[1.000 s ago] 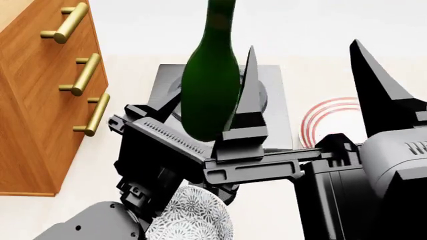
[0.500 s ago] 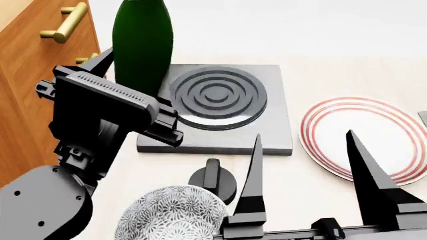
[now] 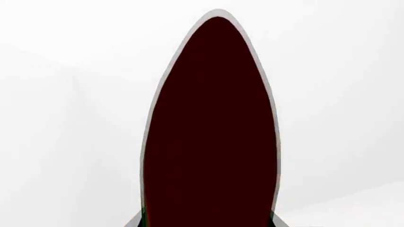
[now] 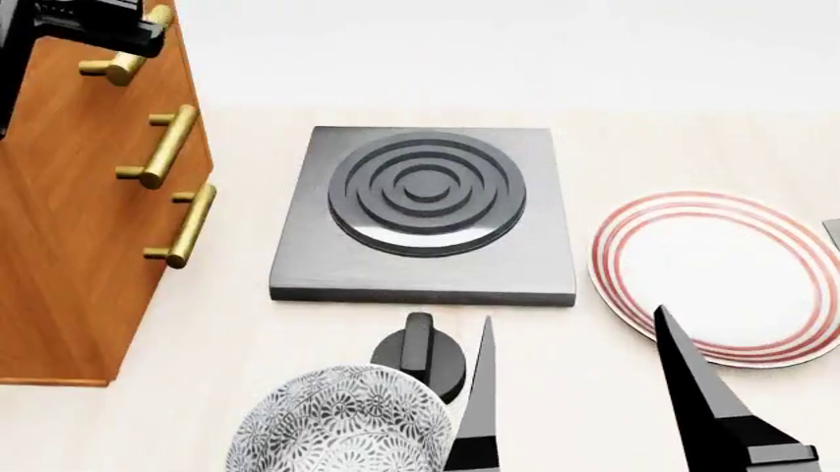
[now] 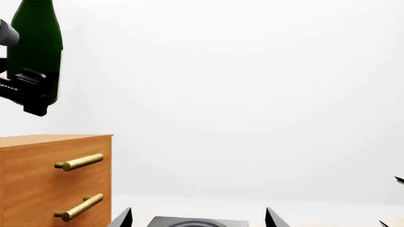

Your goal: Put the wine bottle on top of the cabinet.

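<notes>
The wine bottle (image 5: 35, 47), dark green, shows in the right wrist view, upright in the air above the top of the cabinet (image 5: 57, 156). My left gripper (image 5: 25, 92) is shut on its lower body. In the left wrist view the bottle (image 3: 211, 132) fills the middle between the jaws as a dark shape. In the head view the bottle is out of sight; only a black part of the left gripper (image 4: 73, 22) shows over the cabinet (image 4: 79, 226) at the left. My right gripper (image 4: 573, 324) is open and empty low in front; it also shows in the right wrist view (image 5: 197, 215).
A grey hob with raised rings (image 4: 423, 211) lies in the middle of the pale table. A red-ringed white plate (image 4: 715, 275) lies to its right. A patterned bowl (image 4: 341, 423) and a black knob (image 4: 417, 356) are at the near edge, beside the right gripper's fingers.
My left arm has carried the bottle left and up, out of the head view, to above the cabinet. My right gripper has dropped lower in the view.
</notes>
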### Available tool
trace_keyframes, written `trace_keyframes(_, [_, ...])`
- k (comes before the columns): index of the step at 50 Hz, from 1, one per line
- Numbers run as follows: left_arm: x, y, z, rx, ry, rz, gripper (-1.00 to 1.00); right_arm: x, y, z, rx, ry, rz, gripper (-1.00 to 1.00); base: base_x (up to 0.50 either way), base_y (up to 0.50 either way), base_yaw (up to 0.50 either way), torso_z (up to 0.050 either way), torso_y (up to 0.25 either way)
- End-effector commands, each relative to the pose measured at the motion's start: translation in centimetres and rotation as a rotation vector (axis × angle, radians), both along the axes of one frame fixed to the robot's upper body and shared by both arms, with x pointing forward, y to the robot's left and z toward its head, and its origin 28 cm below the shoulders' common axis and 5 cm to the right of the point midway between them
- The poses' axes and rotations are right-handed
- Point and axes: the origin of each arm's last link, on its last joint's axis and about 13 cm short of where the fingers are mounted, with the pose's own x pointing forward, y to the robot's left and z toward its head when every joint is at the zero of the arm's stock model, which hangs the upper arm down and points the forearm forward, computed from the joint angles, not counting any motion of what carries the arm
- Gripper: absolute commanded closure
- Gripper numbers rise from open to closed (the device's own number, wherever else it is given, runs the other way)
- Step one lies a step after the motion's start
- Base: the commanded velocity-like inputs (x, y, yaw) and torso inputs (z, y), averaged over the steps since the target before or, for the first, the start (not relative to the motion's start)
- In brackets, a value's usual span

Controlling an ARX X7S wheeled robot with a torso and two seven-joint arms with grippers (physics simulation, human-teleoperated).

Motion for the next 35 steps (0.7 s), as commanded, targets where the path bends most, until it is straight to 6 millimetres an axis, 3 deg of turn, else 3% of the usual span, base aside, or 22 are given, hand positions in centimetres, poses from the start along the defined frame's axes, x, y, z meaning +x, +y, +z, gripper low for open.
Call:
trace_keyframes(1, [0.5,2.9,4.2,-0.026,-0.042,0.050,1.00,0.3,-0.6,0.1,0.004,-0.010,-0.046,-1.00,0.00,0.00,0.00,0.000,0.000])
trace_keyframes(11, [1.8,5.3,6.0,-0.056,0.024,0.080,1.00,0.3,-0.6,-0.1,0.004,-0.005,-0.050,-1.00,0.00,0.00,0.00,0.000,0.001])
trace_keyframes(13, [2.2,5.9,6.5,-0.143,0.054,0.095,1.00,0.3,-0.5,-0.2,0.005,0.000,-0.051,-1.00,0.00,0.00,0.00,0.000,0.000])
trace_keyframes(21, [3.0,6.8,8.3,-0.148,0.070,0.136,1.00,0.4,-0.3,-0.4,0.005,0.008,-0.045,-1.00,0.00,0.00,0.00,0.000,0.001])
trace_keyframes(32, [4.2,8.0,9.1,-0.192,0.104,0.171,1.00,0.5,-0.3,-0.5,0.002,0.015,-0.042,-1.00,0.00,0.00,0.00,0.000,0.001])
trace_keyframes(35, [4.3,8.0,8.8,-0.290,0.114,0.126,1.00,0.5,-0.2,-0.6,0.001,0.017,-0.039,-1.00,0.00,0.00,0.00,0.000,0.000])
